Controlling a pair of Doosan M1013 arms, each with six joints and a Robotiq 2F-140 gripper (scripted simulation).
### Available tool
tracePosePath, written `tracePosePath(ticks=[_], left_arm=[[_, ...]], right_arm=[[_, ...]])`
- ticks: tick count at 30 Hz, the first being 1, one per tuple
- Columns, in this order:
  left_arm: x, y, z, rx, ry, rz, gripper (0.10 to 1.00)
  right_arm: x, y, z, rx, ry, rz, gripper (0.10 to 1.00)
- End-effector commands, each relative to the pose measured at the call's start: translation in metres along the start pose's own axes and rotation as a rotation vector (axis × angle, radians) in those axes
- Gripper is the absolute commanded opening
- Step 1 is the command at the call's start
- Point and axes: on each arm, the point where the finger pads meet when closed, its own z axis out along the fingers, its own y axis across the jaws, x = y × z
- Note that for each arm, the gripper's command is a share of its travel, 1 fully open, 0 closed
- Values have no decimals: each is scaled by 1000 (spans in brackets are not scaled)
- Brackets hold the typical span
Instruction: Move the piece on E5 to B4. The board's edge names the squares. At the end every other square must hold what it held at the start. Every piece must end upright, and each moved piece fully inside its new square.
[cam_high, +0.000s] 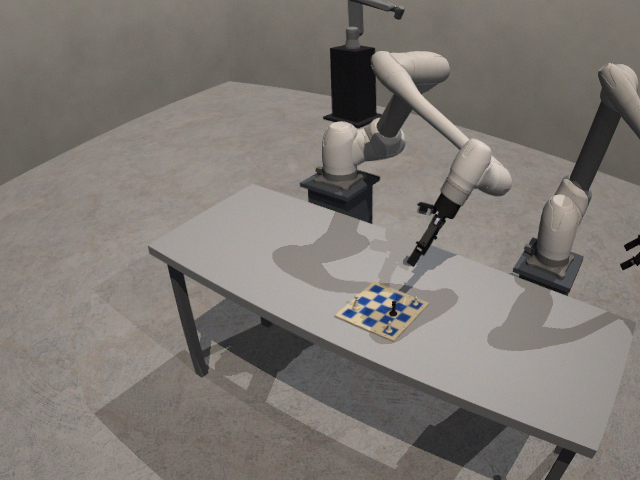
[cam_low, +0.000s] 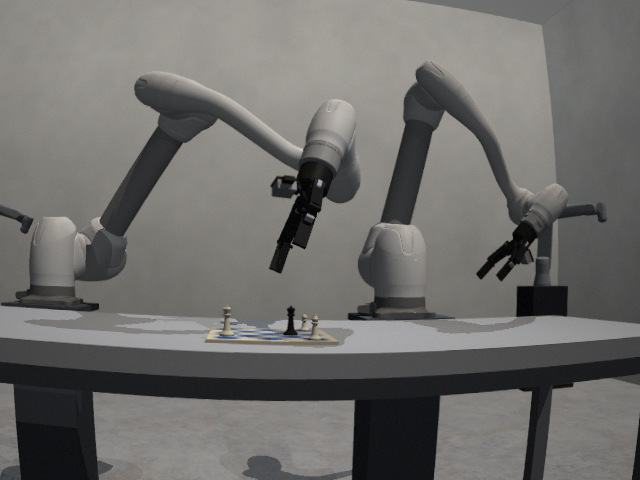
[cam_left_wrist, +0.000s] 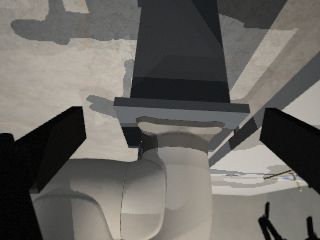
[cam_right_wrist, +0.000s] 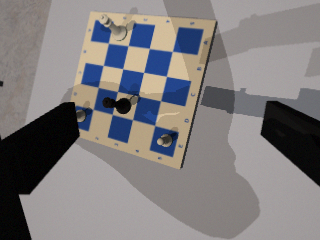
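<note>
A cream pawn (cam_high: 415, 301) (cam_low: 305, 323) (cam_right_wrist: 164, 140) stands upright on the blue E-row corner square nearest the arm bases; the letter order makes this E5, though its number is unreadable. By the same order, B4 (cam_high: 378, 299) (cam_right_wrist: 158, 62) is blue and bears no piece. The board (cam_high: 363, 327) (cam_low: 258, 341) (cam_right_wrist: 196, 81) lies on the table. My right gripper (cam_high: 413, 258) (cam_low: 290, 256) (cam_right_wrist: 170, 118) is open and empty, tilted, high above and behind the board. My left gripper (cam_high: 627, 255) (cam_low: 492, 275) (cam_left_wrist: 173, 123) is open and empty, far from the board.
A black king-like piece (cam_high: 393, 310) (cam_low: 290, 322) (cam_right_wrist: 123, 105) stands near the board's middle. A tall cream piece (cam_high: 355, 303) (cam_low: 226, 324) (cam_right_wrist: 119, 34) stands along the A side. Another cream piece (cam_high: 389, 327) (cam_low: 314, 328) stands at the far E corner, partly hidden by a finger in the right wrist view.
</note>
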Motion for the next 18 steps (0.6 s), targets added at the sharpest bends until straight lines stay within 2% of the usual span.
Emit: tracePosePath(ticks=[1,2,16,18], left_arm=[[0,0,-1,0,1,0,1000],[0,0,-1,0,1,0,1000],[0,0,-1,0,1,0,1000],[0,0,-1,0,1,0,1000]], right_arm=[[-2,-6,0,-58,-26,74,1000],[-5,-11,0,-110,-57,147,1000],[-19,-43,0,-379,-232,539,1000],[-19,-43,0,-379,-232,539,1000]])
